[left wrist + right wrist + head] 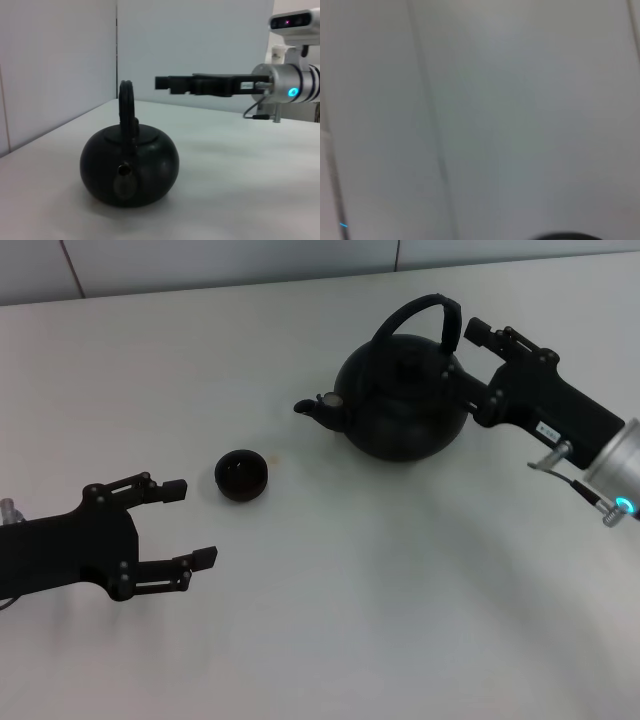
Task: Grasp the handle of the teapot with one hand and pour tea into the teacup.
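Left gripper is held spread near the cup; right gripper is spread beside the upright pot, handle ungrasped.

Teapot looked like cast iron or dark ceramic: black, satin body with a soft sheen, handle the same dark finish. Teacup was black, slightly glossy inside. Table was smooth, matt white, laminate-like. Left gripper was matt black plastic or anodised metal with visible screws. Right gripper had the same black finish, and its wrist was brushed silver metal.
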Available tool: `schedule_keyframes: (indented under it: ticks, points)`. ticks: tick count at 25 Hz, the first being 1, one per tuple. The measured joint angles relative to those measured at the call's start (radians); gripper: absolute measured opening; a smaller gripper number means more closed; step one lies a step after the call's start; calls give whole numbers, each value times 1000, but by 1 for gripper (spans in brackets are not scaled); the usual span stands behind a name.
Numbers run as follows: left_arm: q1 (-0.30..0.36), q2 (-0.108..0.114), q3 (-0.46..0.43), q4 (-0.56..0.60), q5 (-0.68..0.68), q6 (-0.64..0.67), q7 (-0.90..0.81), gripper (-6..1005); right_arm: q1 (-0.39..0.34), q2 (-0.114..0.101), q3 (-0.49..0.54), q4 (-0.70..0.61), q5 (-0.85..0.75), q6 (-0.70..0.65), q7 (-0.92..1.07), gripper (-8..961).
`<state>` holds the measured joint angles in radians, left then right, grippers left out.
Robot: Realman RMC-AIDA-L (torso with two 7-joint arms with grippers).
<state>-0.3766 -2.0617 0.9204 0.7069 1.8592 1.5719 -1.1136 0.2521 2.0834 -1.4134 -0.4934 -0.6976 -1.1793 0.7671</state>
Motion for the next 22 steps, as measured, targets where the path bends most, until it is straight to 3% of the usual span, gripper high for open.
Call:
schedule_keyframes:
  ticks: [4,9,11,17,22]
  points:
    - [4,0,-6,0,0,27,2,859,-25,-19,11,-18,-116,-183,6,695]
    - [11,1,-9,3,-2,48,3,859,-14,-59,29,-33,-366,-313,33,695]
    - [16,3,-9,3,-6,57,2,859,-14,-64,49,-44,-427,-340,45,695]
    - [21,6,-66,4,-15,144,8,859,-38,-59,174,-128,-645,-427,107,695]
    - [21,5,-87,5,-17,157,9,859,-50,-44,216,-167,-695,-420,112,695]
